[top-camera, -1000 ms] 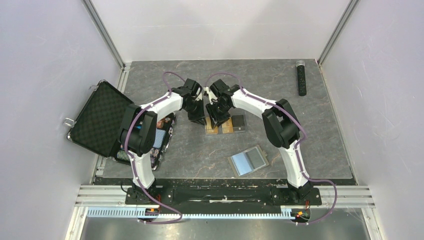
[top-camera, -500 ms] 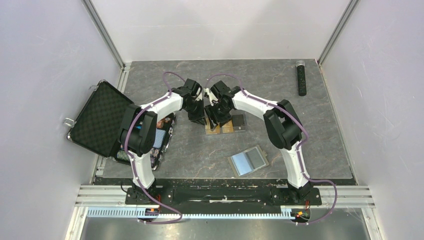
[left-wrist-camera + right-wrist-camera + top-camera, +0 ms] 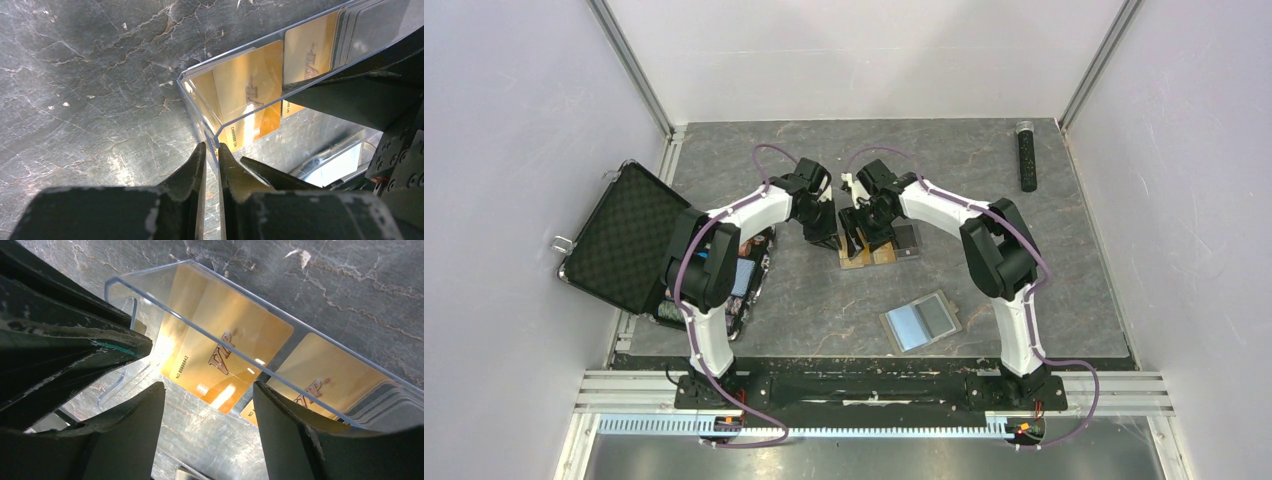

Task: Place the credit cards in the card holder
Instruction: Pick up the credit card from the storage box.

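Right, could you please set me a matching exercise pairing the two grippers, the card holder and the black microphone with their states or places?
1 left gripper
2 right gripper
3 card holder
4 black microphone

A far right corner
B open above the credit cards
C lying unfolded at the near side
D shut on the clear box wall

Pairs: 1-D, 2-B, 3-C, 4-A

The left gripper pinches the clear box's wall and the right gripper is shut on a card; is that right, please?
No: the right wrist view shows the right gripper open over the cards. The left gripper does pinch the wall of the clear box.
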